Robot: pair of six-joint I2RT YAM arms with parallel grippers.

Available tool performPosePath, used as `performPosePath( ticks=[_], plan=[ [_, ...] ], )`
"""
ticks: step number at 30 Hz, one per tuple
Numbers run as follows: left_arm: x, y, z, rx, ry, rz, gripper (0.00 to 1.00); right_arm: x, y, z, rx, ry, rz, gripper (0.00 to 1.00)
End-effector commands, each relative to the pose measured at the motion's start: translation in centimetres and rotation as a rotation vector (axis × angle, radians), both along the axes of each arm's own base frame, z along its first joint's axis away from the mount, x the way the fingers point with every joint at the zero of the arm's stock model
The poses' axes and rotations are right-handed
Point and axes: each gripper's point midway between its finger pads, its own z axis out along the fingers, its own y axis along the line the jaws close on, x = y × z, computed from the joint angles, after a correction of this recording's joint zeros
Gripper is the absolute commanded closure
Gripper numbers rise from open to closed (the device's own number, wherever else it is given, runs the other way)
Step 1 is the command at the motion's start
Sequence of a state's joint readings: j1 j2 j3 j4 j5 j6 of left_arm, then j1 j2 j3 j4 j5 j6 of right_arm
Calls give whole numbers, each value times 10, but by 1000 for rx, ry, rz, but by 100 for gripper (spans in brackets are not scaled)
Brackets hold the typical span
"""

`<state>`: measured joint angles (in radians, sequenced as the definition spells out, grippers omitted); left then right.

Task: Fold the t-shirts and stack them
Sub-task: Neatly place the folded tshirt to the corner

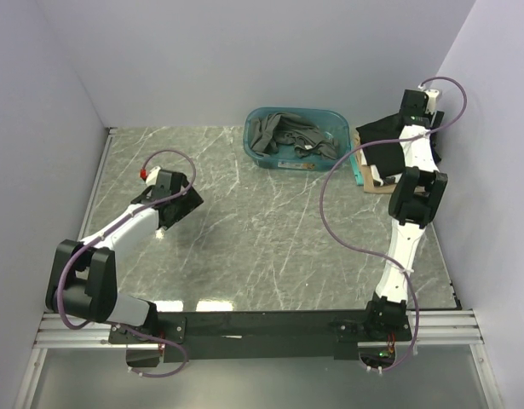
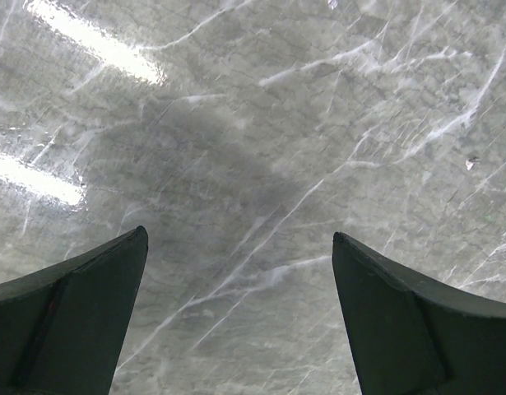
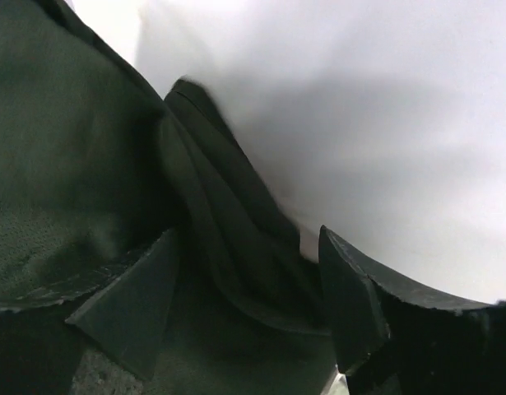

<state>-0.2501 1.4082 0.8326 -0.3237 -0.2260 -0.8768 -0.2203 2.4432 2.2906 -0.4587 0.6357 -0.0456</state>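
Observation:
A black t-shirt point(image 1: 382, 129) lies on top of a small pile at the far right of the table. A white t-shirt point(image 1: 377, 177) and a tan edge point(image 1: 364, 176) show below it. My right gripper point(image 1: 413, 104) is over the back of that pile. In the right wrist view it point(image 3: 248, 234) is open, with loose folds of the black t-shirt point(image 3: 71, 164) lying between the fingers. Dark grey t-shirts point(image 1: 283, 136) are heaped in the teal tub point(image 1: 334, 119). My left gripper point(image 1: 187, 203) hangs over bare table at the left, open point(image 2: 239, 233) and holding nothing.
The teal tub stands at the back centre against the wall. Pale walls close in the left, back and right sides. The marble tabletop point(image 1: 262, 230) stretches between the two arms. A purple cable point(image 1: 330, 213) loops from the right arm over the table.

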Motion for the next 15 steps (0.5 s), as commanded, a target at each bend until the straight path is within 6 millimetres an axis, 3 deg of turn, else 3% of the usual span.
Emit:
performPosePath(
  ticks=[1,6,9,15],
  plan=[
    [14,-1,20,11,-55,-4,1,10,-3,41,-19,-118,-4,24],
    [12,0,29,9,-83,-3,0,6,2,47,13,-136,-2,18],
    [7,4,35,15,-100,3,1,3,9,70,45,-205,-5,17],
    [1,3,41,-4,-134,-4,1,-2,31,82,137,-269,44,14]
  ],
)
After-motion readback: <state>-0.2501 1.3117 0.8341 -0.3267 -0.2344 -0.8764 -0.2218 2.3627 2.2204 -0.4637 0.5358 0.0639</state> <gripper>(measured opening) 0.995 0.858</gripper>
